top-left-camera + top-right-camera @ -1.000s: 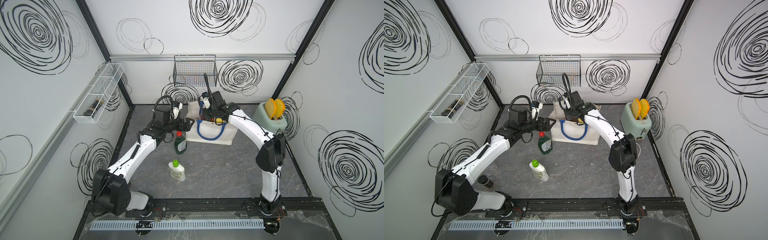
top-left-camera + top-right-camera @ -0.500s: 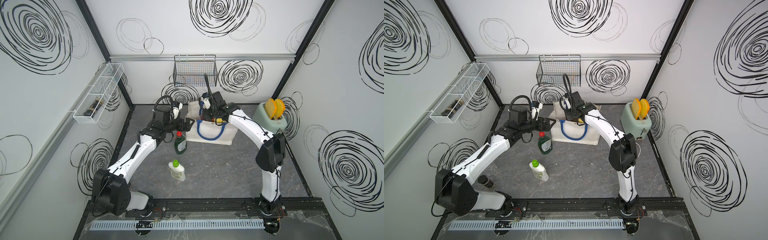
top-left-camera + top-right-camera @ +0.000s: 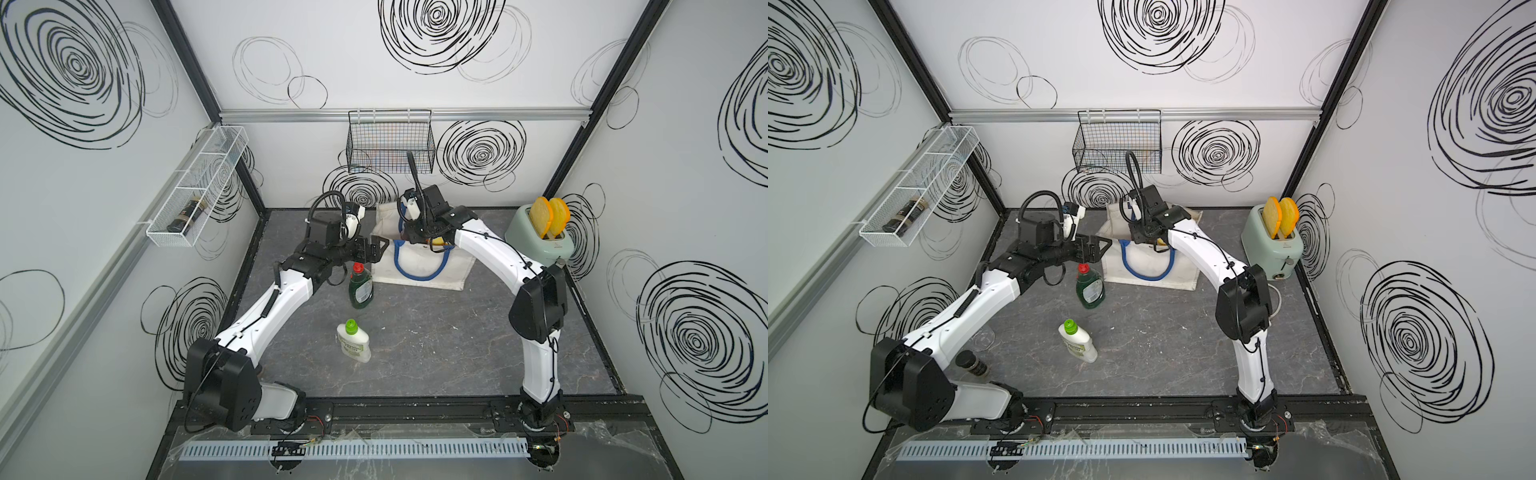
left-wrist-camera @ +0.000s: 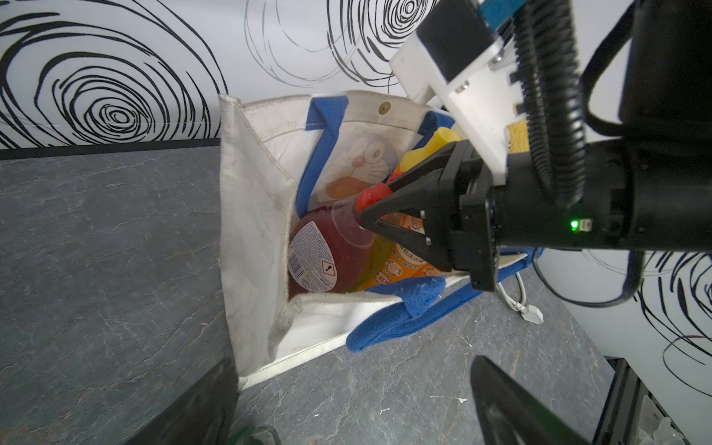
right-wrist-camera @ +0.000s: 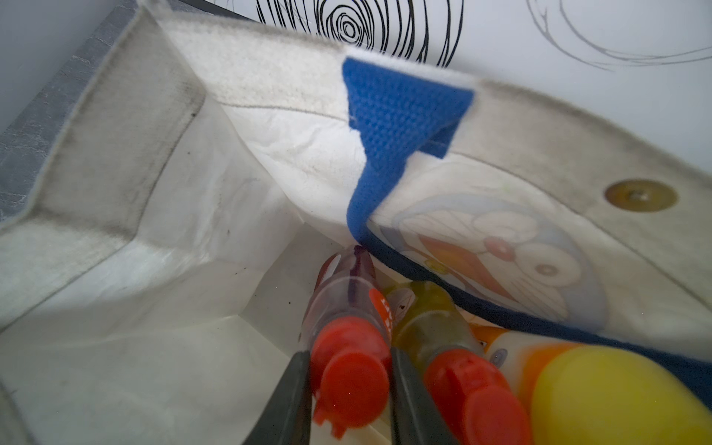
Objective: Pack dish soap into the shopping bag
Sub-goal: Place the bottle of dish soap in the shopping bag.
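- Where the R arm reaches into the shopping bag (image 4: 254, 215), the right gripper (image 5: 350, 385) is closed narrowly on the red bottle (image 5: 339, 293), its jaws pinching either side of the red cap.
- Red bottle: inside the bag, tilted, near one end wall; whether it rests on the bag floor can't be told.
- Beside it in the bag: yellow-green bottle (image 5: 431, 319) w/ red cap, touching or nearly so; orange bottles (image 4: 400, 262) w/ yellow caps next over.
- Bag stands open at the back of the grey tabletop (image 3: 436, 353), one blue handle (image 3: 415, 274) hanging over the front side, the other down inside.
- left gripper (image 3: 376, 249): jaws spread wide, holding nothing, above the cap of the dark green bottle (image 3: 360, 289), just beside the bag.
- Dark green bottle: upright on the table, outside the bag.
- white bottle (image 3: 353, 343), green cap: on the table nearer the arm bases, apart from the bag.
- Surroundings: toaster (image 3: 540, 241) at R wall; black wire basket (image 3: 390, 141) on rear wall.
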Controlling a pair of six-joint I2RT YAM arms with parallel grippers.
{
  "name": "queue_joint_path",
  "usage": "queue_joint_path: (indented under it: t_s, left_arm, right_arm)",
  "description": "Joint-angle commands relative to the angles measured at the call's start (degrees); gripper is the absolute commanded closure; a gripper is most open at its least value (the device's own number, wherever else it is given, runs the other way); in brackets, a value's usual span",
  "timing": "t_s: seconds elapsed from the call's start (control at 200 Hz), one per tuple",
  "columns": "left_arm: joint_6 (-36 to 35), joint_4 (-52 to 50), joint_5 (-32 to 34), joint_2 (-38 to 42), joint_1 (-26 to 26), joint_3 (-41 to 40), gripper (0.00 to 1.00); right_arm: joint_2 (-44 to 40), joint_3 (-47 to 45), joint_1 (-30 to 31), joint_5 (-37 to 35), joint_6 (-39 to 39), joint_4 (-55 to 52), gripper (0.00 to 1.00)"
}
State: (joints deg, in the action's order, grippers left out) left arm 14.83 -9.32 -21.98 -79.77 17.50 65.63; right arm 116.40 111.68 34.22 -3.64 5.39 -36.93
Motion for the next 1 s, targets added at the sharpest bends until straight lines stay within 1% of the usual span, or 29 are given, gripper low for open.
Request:
queue_joint_path:
  t_s: [0.0,0.13,0.24,0.39,0.51,0.996]
  left_arm:
    - [0.1,2.0,-0.2,0.9,-0.1,0.4,0.04]
    - [-0.1,2.2,-0.3,0.9,0.1,0.2,0.04]
    - [-0.1,2.0,-0.3,0.8,0.1,0.4,0.04]
    - [-0.1,2.0,-0.2,0.7,0.2,0.4,0.04]
    - [-0.1,1.9,-0.2,0.7,0.1,0.4,0.04]
    - [-0.2,1.9,0.0,0.8,0.2,0.5,0.04]
  right_arm:
    - [-2.5,0.7,-1.3,-1.6,0.5,1.7,0.83]
    - [-3.5,0.4,-1.3,-1.0,0.6,1.9,0.77]
    - [-4.1,0.4,-1.2,-0.6,0.7,1.9,0.74]
    - [-4.8,0.4,-1.3,-0.8,0.7,1.7,0.62]
    - [-5.4,0.6,-1.3,-1.0,0.7,1.7,0.57]
    - [-7.2,1.3,-1.2,-0.7,0.4,1.4,0.57]
